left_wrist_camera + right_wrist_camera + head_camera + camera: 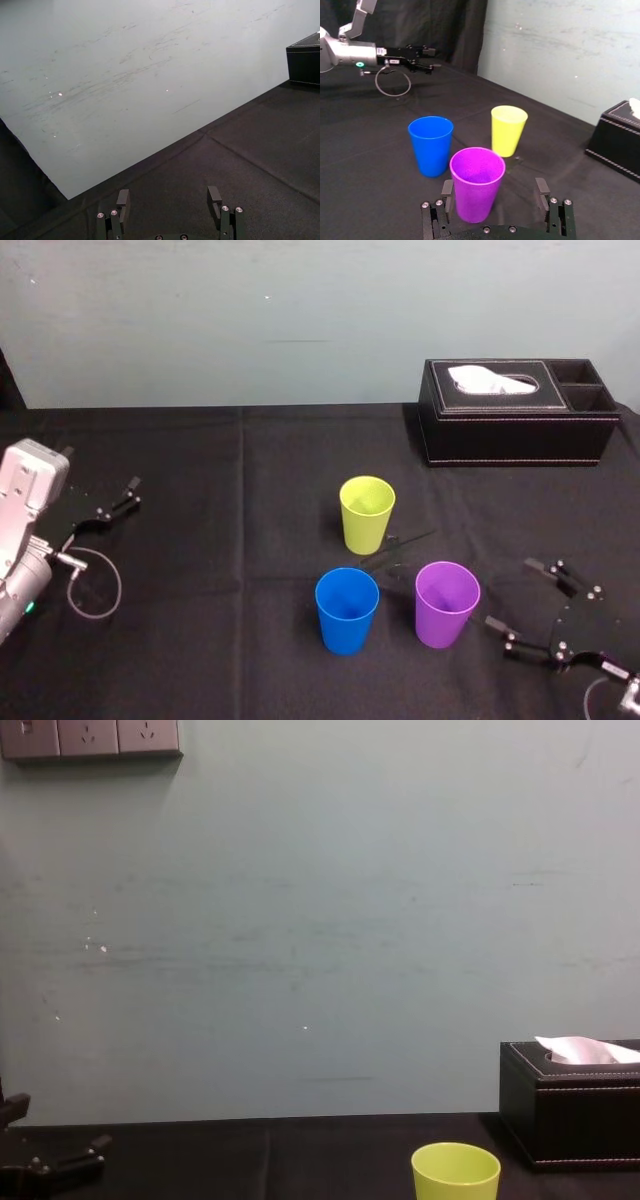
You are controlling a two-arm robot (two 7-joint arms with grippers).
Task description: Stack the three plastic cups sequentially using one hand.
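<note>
Three cups, likely light and slick, stand apart: the purple cup [476, 185] just ahead of the spread fingers of my right gripper [509, 593], blue cup [431, 145] and lime-green cup [508, 130] beyond, so I'd pinch its upper wall gently; left gripper [128, 494] idles far off, fingers apart.

green [367, 515], blue [347, 612], purple cups [447, 605] upright, apart

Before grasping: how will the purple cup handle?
Likely light: the purple tapered plastic cup is empty. Narrow base, wider rim: a high push may tip it. Smooth sloped walls could slip in the right end effector.
</note>
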